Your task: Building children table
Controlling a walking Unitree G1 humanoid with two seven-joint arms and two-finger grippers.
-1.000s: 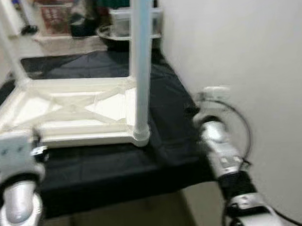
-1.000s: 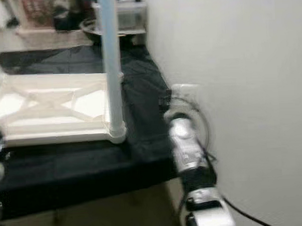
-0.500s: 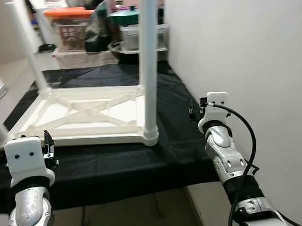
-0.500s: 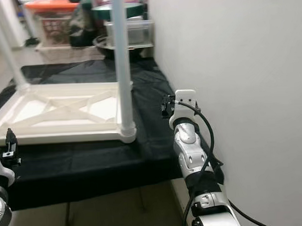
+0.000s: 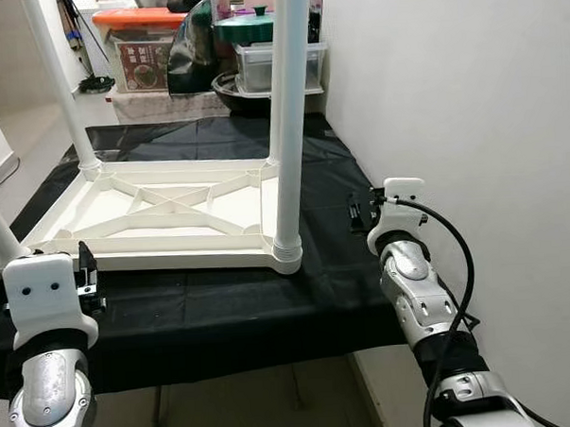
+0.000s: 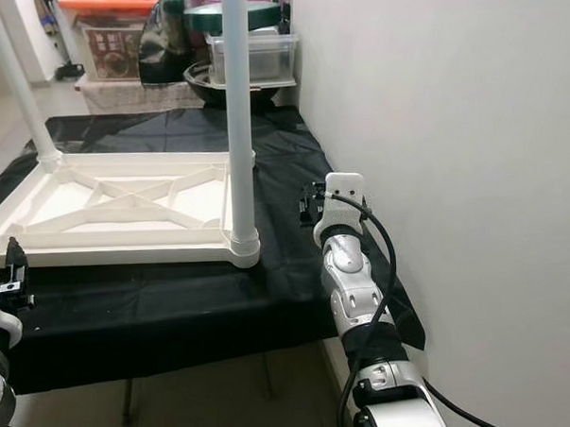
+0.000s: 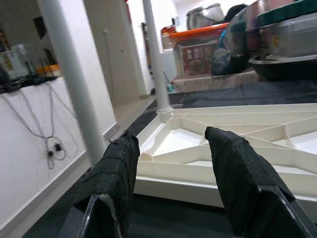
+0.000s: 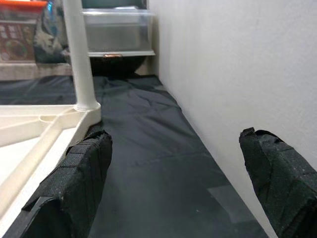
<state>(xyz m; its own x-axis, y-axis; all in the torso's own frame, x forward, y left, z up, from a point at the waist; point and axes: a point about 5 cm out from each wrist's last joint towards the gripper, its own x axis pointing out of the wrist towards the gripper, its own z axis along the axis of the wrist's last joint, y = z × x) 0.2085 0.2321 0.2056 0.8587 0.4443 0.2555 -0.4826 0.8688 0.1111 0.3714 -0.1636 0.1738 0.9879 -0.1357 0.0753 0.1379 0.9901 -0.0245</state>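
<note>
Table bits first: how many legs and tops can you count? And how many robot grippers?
White round plastic table legs: 4
Upside-down white plastic tabletop: 1
Robot grippers, left gripper and right gripper: 2
Total: 7

Plain white wall (image 5: 469, 92) is running all down the 3 o'clock side, catching even, bright light. A black cloth (image 5: 214, 316) is covering the work surface. At 12 o'clock, clear storage bins (image 5: 277, 64) and an orange-lidded box (image 5: 138, 45) are sitting on a covered surface behind the table.
</note>
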